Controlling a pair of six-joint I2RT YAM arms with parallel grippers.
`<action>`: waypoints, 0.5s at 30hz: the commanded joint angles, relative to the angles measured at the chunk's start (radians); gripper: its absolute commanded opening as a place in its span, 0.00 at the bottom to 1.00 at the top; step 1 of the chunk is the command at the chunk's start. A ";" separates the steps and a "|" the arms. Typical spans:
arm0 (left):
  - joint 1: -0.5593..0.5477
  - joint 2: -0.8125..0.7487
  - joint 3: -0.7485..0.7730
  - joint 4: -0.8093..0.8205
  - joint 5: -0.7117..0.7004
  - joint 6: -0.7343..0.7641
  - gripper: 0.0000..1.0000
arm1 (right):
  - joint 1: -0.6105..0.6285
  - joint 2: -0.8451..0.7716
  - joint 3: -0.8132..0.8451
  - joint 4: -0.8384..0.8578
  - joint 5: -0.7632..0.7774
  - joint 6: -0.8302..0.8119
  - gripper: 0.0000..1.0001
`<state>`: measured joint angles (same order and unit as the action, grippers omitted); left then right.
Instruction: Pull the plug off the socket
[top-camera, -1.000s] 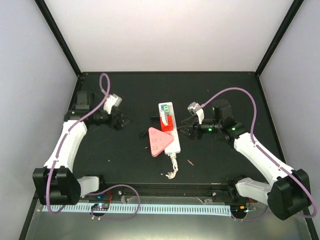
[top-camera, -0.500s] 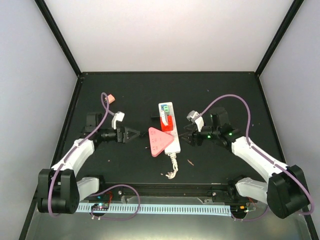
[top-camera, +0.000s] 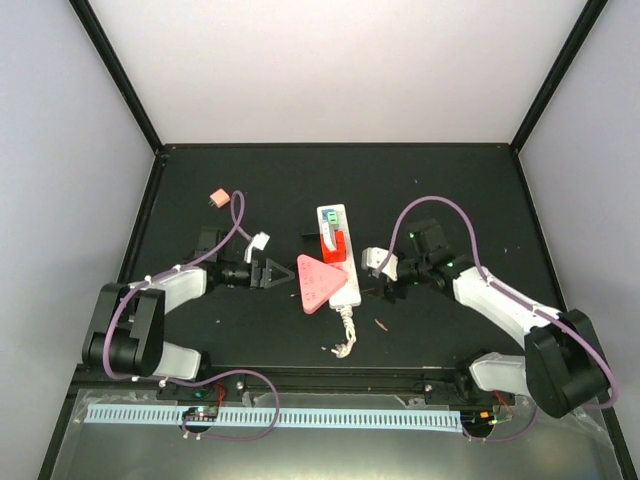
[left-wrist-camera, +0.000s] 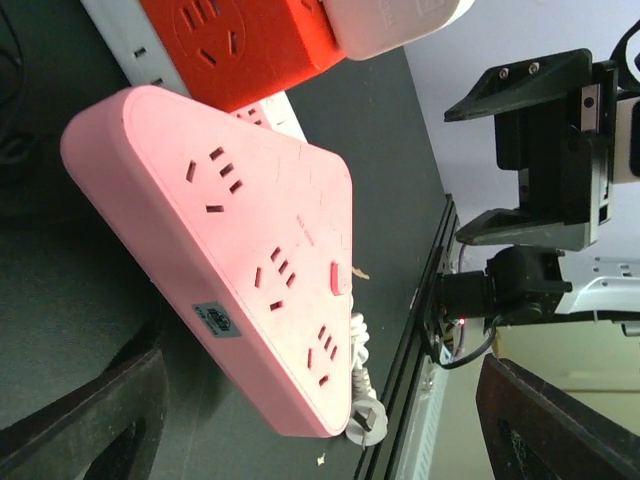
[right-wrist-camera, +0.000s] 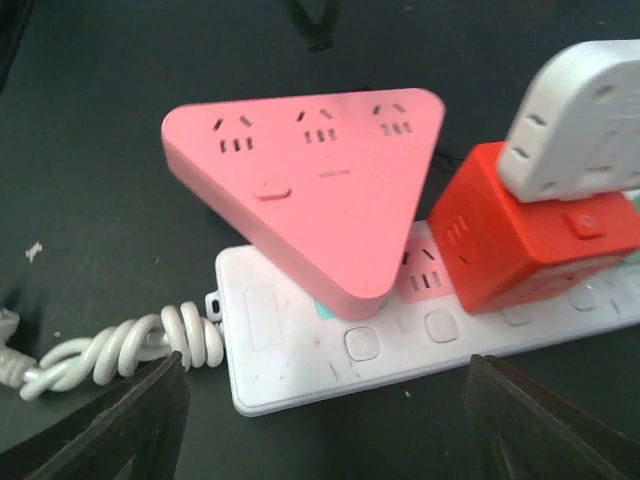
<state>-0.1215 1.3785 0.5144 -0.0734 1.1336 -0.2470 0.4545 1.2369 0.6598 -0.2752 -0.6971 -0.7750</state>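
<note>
The black worktop (top-camera: 460, 190) carries everything. The socket (top-camera: 349, 288), a long white strip, lies between the two claws. It is just ahead of the right claw (top-camera: 378, 280), with the left claw (top-camera: 283, 272) facing it from the other side.

Both claws are spread wide and hold nothing. In each wrist view the dark fingers (left-wrist-camera: 90, 410) (right-wrist-camera: 110, 420) sit at the far bottom corners with open space between them.

The pink plug (top-camera: 318, 282) is a big flat triangle seated on the near part of the socket. It overhangs toward the left claw, whose tips stop just short of its edge; I cannot tell whether they touch. From the right claw it is straight ahead, on the far side of the strip. Its upper face shows three groups of pin holes and a small button.

A red cube (top-camera: 335, 245) is plugged into the socket next to the pink plug. It is ahead of the right claw and off toward the far end of the strip. A white adapter (right-wrist-camera: 590, 120) sits on top of the cube.

The cord (right-wrist-camera: 120, 350), short, white and knotted, leaves the near end of the socket. It lies to the left in the right claw's own view, nearer the arm bases than either claw.

A small salmon block (top-camera: 214, 198) lies alone on the worktop, well beyond the left claw, toward the far left corner.
</note>
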 joint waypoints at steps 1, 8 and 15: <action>-0.029 0.050 0.043 0.028 0.043 -0.002 0.86 | 0.029 0.042 0.019 0.011 0.038 -0.210 0.78; -0.038 0.117 0.038 0.032 0.015 -0.002 0.81 | 0.047 0.137 0.034 0.038 0.125 -0.277 0.78; -0.052 0.180 0.043 0.054 0.018 -0.003 0.76 | 0.068 0.173 0.051 0.066 0.169 -0.269 0.78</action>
<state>-0.1627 1.5318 0.5243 -0.0582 1.1374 -0.2485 0.5114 1.4052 0.6754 -0.2523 -0.5591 -1.0164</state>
